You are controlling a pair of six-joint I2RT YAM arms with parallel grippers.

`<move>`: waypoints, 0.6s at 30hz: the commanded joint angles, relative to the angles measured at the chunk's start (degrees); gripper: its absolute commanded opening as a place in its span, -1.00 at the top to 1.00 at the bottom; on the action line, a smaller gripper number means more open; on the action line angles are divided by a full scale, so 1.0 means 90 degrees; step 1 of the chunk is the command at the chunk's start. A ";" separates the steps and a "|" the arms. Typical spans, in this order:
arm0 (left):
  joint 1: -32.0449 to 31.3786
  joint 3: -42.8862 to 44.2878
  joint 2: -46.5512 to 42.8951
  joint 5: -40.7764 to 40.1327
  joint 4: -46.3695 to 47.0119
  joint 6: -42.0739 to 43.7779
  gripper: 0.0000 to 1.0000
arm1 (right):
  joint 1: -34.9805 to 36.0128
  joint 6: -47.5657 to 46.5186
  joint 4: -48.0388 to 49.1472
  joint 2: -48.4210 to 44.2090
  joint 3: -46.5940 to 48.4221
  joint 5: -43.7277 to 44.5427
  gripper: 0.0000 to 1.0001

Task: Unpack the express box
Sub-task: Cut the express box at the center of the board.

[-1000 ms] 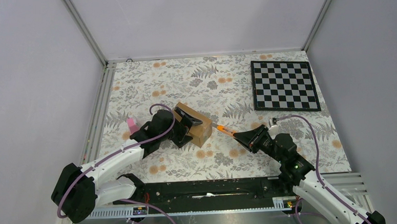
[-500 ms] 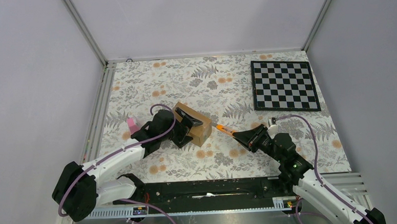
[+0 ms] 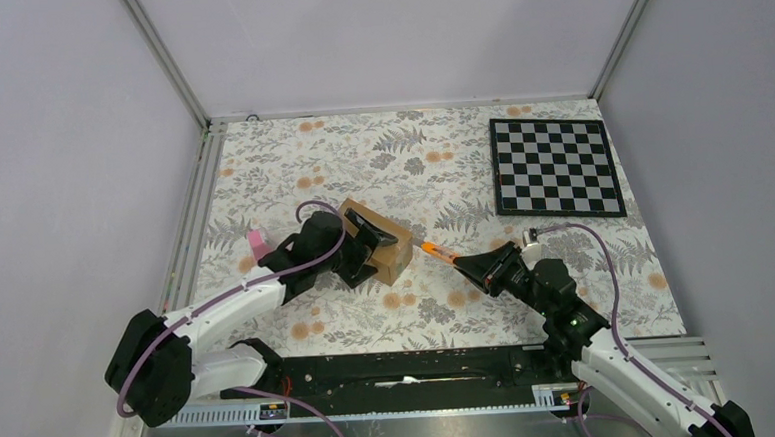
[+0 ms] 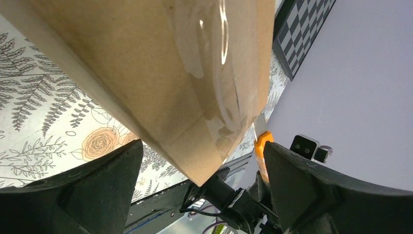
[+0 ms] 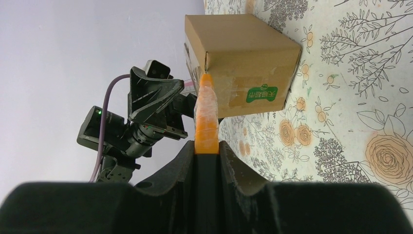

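checkered board (image 3: 557,167) far right, pink wedge (image 3: 257,245) left, orange cutter (image 3: 437,251) mid-table, floral tablecloth (image 3: 420,157)

Taped express box (image 4: 160,73) fills view — orange cutter (image 4: 262,148) beside corner.

Your table (image 3: 441,166) wears a floral fern-print cloth. Sitting right on it: the chessboard (image 3: 556,167) over at the far right, the express box (image 3: 393,253) around the middle, and a small pink wedge (image 3: 256,244) near the left edge.
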 commanded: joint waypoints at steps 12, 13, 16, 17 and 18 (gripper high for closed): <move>-0.0022 0.0399 0.0290 0.0054 0.0145 0.0233 -0.66 | 0.0008 -0.0077 0.0562 0.0335 0.0028 -0.0033 1.00; -0.0022 0.0398 0.0299 0.0066 0.0177 0.0240 -0.62 | 0.0016 -0.0073 0.0593 0.0365 0.0031 -0.0054 1.00; -0.0022 0.0377 0.0340 0.0111 0.0230 0.0251 -0.49 | 0.0013 -0.0085 0.0710 0.0477 0.0030 -0.0117 1.00; -0.0022 0.0366 0.0349 0.0133 0.0251 0.0255 -0.47 | 0.0013 -0.0092 0.0748 0.0520 0.0036 -0.0146 1.00; -0.0022 0.0360 0.0354 0.0135 0.0274 0.0263 -0.44 | 0.0013 -0.0103 0.0790 0.0569 0.0041 -0.0184 1.00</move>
